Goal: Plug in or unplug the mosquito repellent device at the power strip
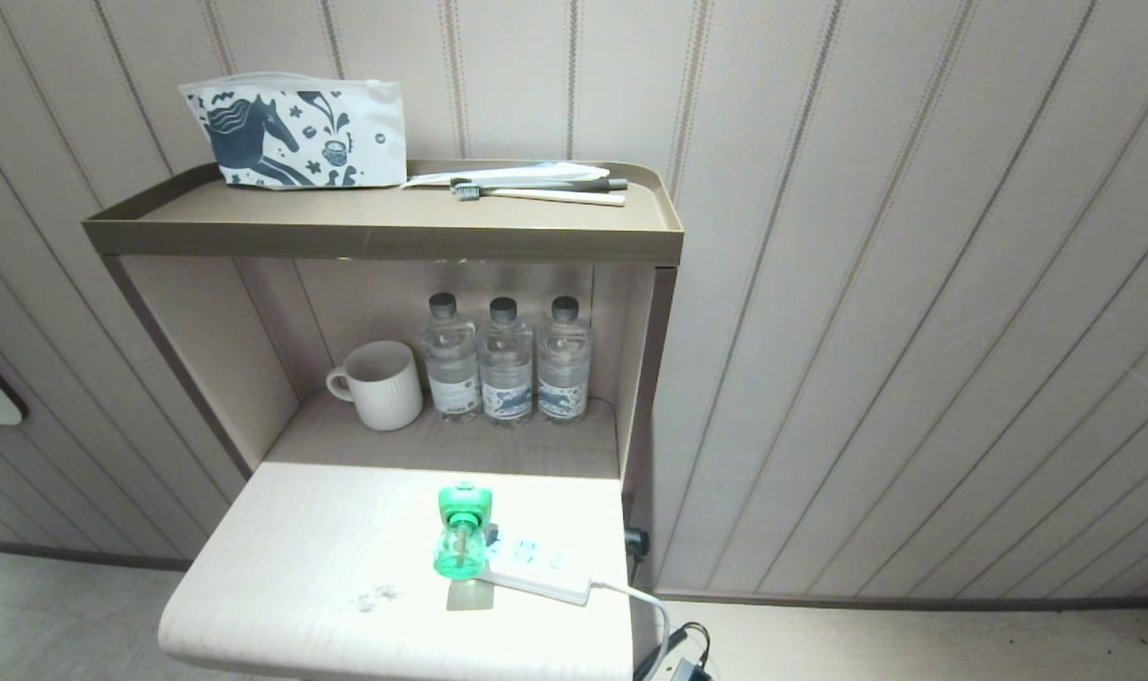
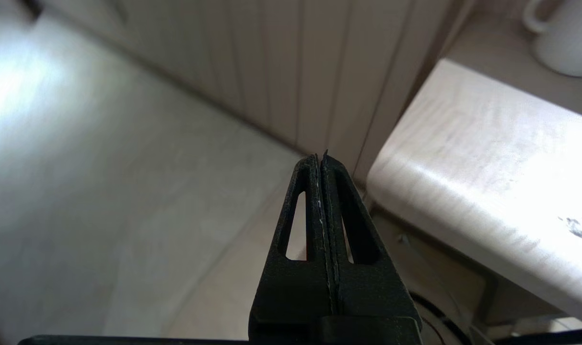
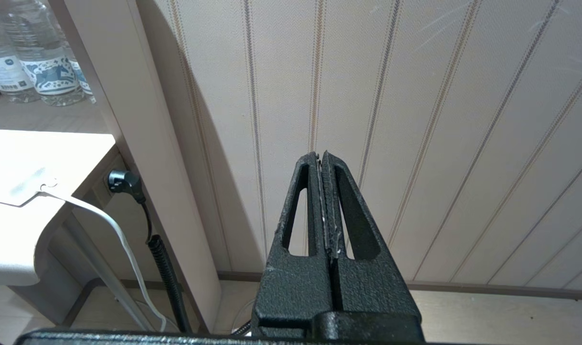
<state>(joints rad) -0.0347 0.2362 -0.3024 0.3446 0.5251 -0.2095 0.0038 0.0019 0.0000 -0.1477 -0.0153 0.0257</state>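
I see the mosquito repellent device [image 1: 461, 532] upright at the power strip [image 1: 539, 566] on the table [image 1: 281, 567] — mug [image 1: 379, 384] and three water bottles [image 1: 505, 361] behind, labels unreadable. Left end effector [image 2: 321, 158] and right end effector [image 3: 320, 155] — both pressed together, empty.

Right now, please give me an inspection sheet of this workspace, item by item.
Surface: pale table, small dark smudge.
Job's things: mosquito repellent device sits plugged into the power strip.
Clutter: mug and three water bottles in the niche; pouch and toothbrushes on top shelf.
Grippers: left gripper shut, empty, beside the table's edge; right gripper shut, empty, facing the wall.
Cables: white cord hangs off the table; black plug.
Surroundings: striped wall panels.
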